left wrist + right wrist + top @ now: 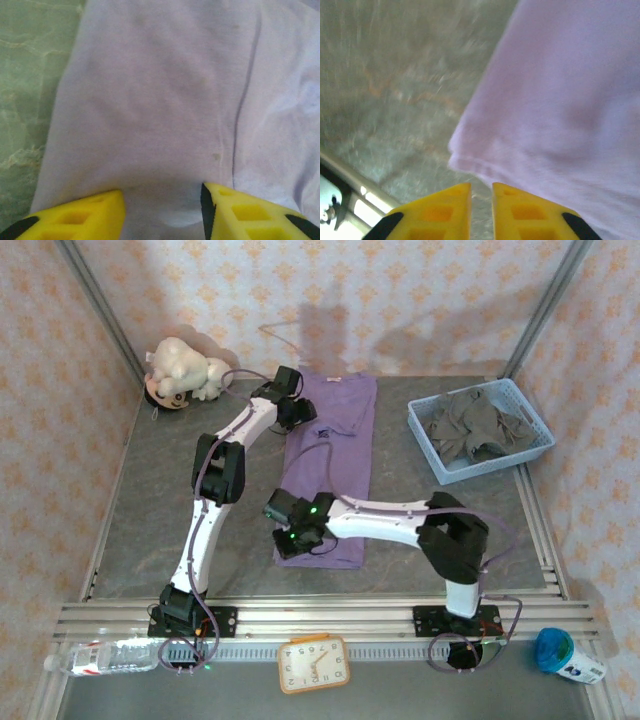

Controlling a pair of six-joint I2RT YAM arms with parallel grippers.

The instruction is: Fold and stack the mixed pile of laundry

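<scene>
Overhead, the lilac-purple shirt [335, 455] lies flat as a long narrow strip down the middle of the grey tabletop [150, 500]. The left claw [297, 412] sits at the strip's upper left edge, and the right claw [295, 538] at its lower left corner. The dark grey-olive shirt [475, 425] is bunched inside the light blue basket [499, 461] at the upper right, and a white plush toy [182, 370] rests at the upper left.

From the left wrist, the yellow fingers [75, 220] stand wide apart at the bottom of the frame, with purple cloth spread flat between and beyond them and a seam running down the right of the frame.

From the right wrist, which is blurred, the fingers [440, 215] are drawn almost together with only a thin slit between them. The shirt's hemmed corner lies just above their tips, with nothing visibly gripped.
</scene>
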